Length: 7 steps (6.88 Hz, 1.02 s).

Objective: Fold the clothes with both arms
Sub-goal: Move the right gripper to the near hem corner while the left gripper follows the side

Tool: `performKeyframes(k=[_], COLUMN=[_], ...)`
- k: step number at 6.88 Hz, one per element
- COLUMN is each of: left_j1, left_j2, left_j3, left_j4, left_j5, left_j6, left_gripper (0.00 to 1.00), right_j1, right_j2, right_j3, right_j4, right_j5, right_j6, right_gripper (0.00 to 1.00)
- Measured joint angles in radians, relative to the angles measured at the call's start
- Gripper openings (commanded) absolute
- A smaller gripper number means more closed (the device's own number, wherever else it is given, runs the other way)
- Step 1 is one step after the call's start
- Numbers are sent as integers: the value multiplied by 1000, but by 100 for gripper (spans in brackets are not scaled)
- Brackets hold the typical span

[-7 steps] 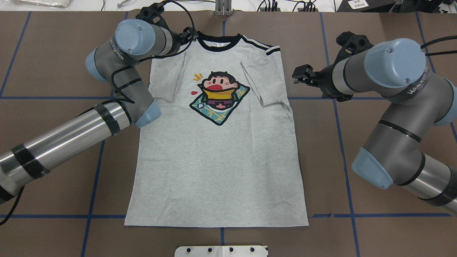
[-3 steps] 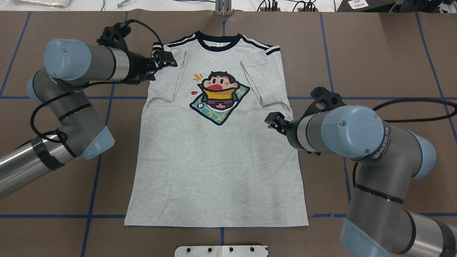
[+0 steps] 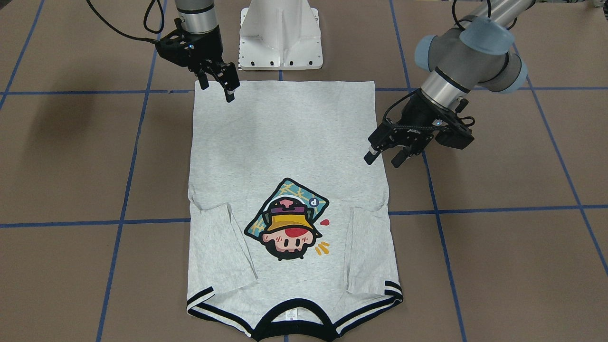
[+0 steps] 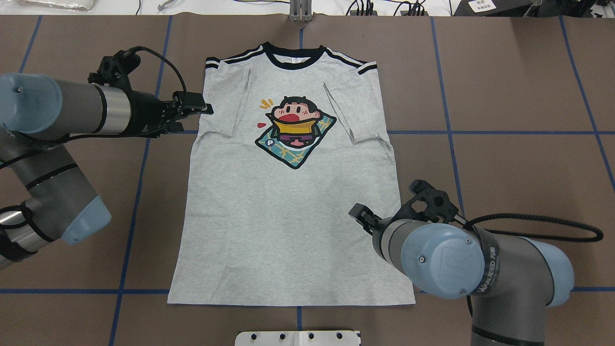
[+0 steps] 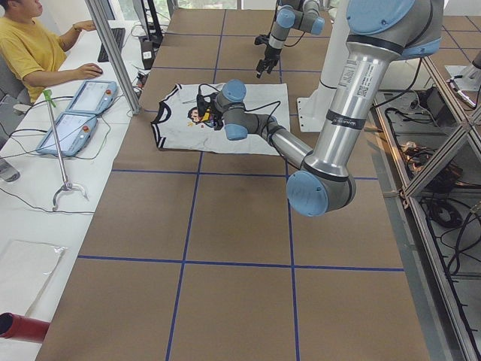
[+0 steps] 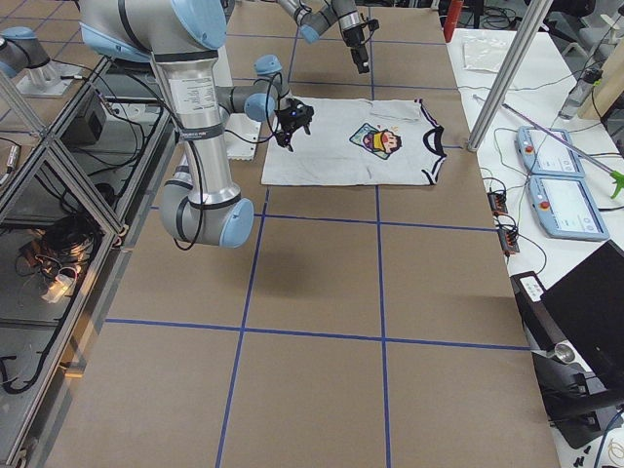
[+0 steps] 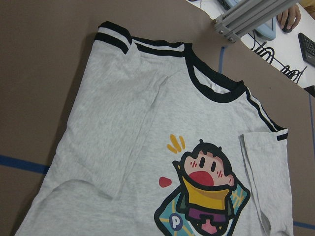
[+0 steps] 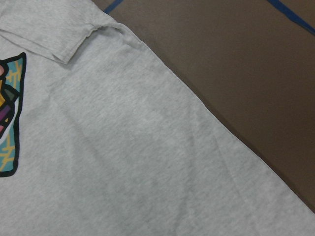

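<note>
Grey heather T-shirt (image 4: 288, 216), flat and print-up on brown tabletop (image 4: 504, 86), sleeves turned inward. Left gripper (image 3: 382, 160) parted, empty, beside side edge near sleeve. Right gripper (image 3: 217, 91) parted, empty, above hem corner. Step, as judged: approaching for body fold. Next: lowering, pinching edges evenly.

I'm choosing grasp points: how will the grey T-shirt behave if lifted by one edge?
Probably floppy: the T-shirt lies flat, sleeves folded inward, so it should drape. Likely light: thin knit. Pushed, it may bunch, as armpit creases suggest.
</note>
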Motion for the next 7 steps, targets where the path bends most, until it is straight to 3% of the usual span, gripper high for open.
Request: performKeyframes(k=[3, 7], left_j1=[1, 4], left_j2=[16, 5], left_j3=[-23, -24], left_j4=[-9, -8], left_j5=[-5, 9], left_j6=[2, 4], left_gripper=[99, 99], right_j1=[-105, -161], right_j2=[-54, -78], right_j3=[11, -25], right_j4=[-33, -60], right_j5=[-49, -49], right_j6=[207, 269], right_gripper=[91, 88])
